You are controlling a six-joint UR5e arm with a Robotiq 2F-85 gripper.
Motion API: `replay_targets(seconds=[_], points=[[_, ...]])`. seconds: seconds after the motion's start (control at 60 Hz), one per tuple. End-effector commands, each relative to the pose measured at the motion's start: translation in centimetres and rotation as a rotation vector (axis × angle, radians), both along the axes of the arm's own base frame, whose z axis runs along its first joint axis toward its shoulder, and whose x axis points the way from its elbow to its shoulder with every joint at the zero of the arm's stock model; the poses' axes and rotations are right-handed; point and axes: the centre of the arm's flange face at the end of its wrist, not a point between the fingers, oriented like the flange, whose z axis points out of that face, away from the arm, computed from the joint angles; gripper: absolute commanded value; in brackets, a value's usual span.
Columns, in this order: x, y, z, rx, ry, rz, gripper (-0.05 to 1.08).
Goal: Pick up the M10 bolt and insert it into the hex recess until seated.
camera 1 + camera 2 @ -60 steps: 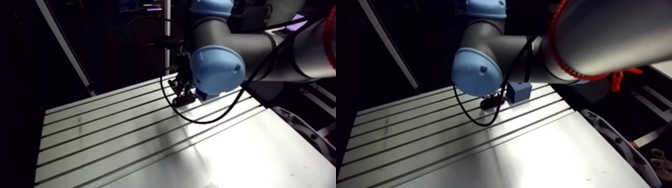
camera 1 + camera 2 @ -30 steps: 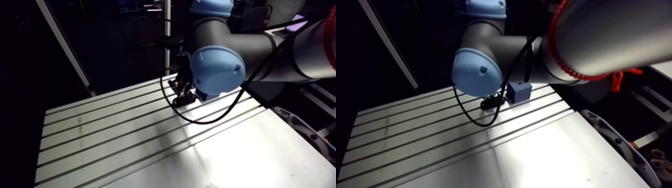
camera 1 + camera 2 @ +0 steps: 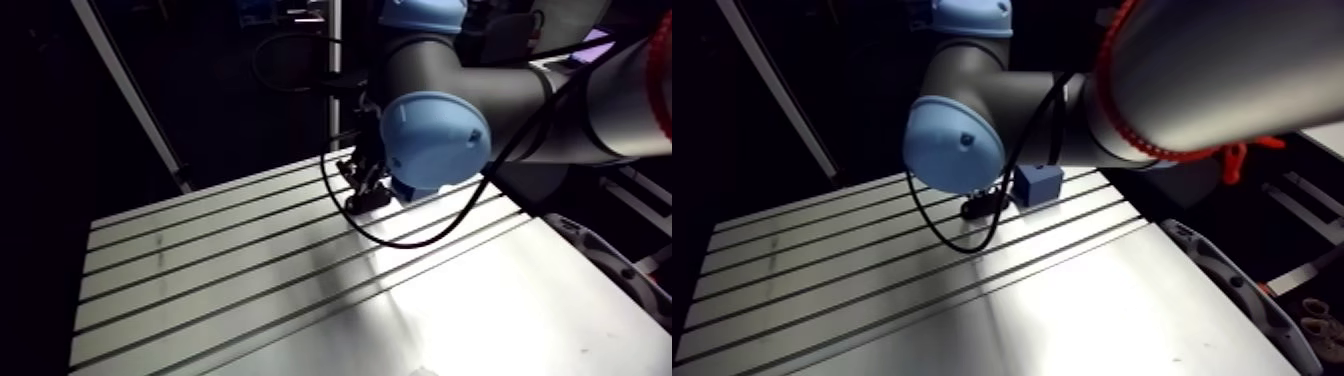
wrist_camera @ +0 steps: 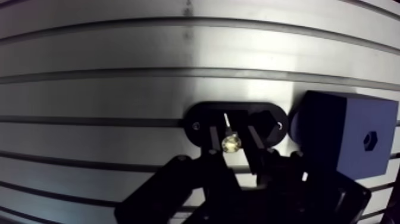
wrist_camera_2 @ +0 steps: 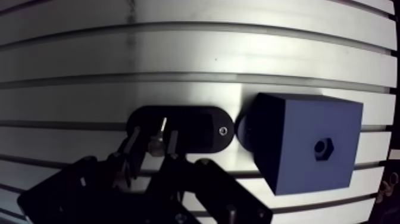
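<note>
M10 bolt (image 4: 231, 143) sits in black oval holder (image 4: 199, 119), gripper (image 4: 233, 140) around it; clamped or loose, you cannot tell. Hex recess (image 4: 370, 141) in blue block (image 4: 336, 128) just beside holder. Risk: off-centre grip tilts bolt, jamming insertion.

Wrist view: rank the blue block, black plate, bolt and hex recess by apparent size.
1. blue block
2. black plate
3. bolt and hex recess: these look about alike, and the bolt may sit nearer the camera, so they are left unranked.

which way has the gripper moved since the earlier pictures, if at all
No. The gripper sits just as close beside the blue block as earlier.
</note>
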Motion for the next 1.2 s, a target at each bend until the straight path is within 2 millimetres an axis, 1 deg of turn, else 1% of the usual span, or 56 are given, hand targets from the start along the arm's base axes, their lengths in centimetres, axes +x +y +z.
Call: replay_targets(seconds=[0.017,0.433,0.75,0.883,1.133,1.2], points=[[0.0,0.0,-0.1,-0.001,-0.002,0.0,0.65],[0.0,0.0,-0.1,-0.001,-0.001,0.0,0.68],[-0.1,0.0,0.0,-0.001,0.001,0.002,0.74],[-0.1,0.0,0.1,-0.001,0.001,0.002,0.75],[-0.3,0.1,0.7,-0.004,0.012,0.003,0.75],[-0.4,0.1,1.2,0.0,0.02,0.003,0.77]])
